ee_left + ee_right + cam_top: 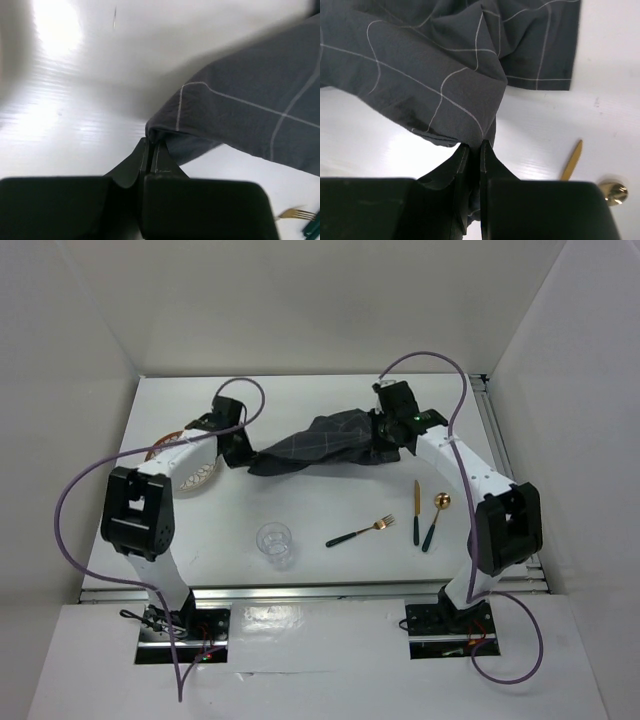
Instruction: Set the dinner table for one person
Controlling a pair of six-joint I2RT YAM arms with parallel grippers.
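A dark grey checked cloth placemat point(315, 445) hangs crumpled between my two grippers over the back of the white dinner table point(330, 505). My left gripper point(243, 453) is shut on the placemat's point(250, 115) left corner, its jaws pressed together on the hem point(151, 141). At the other end, my right gripper point(385, 445) pinches a fold of the placemat point(435, 65) between its shut jaws point(474, 147). A fork point(358, 532), a knife point(417, 510) and a spoon point(435, 520) with dark handles and gold heads lie at the front right. A clear glass point(275, 542) stands front centre.
A patterned plate point(195, 472) lies at the left, partly under my left arm. Silver rails point(505, 455) run along the table's right and front edges. White walls close in the back and both sides.
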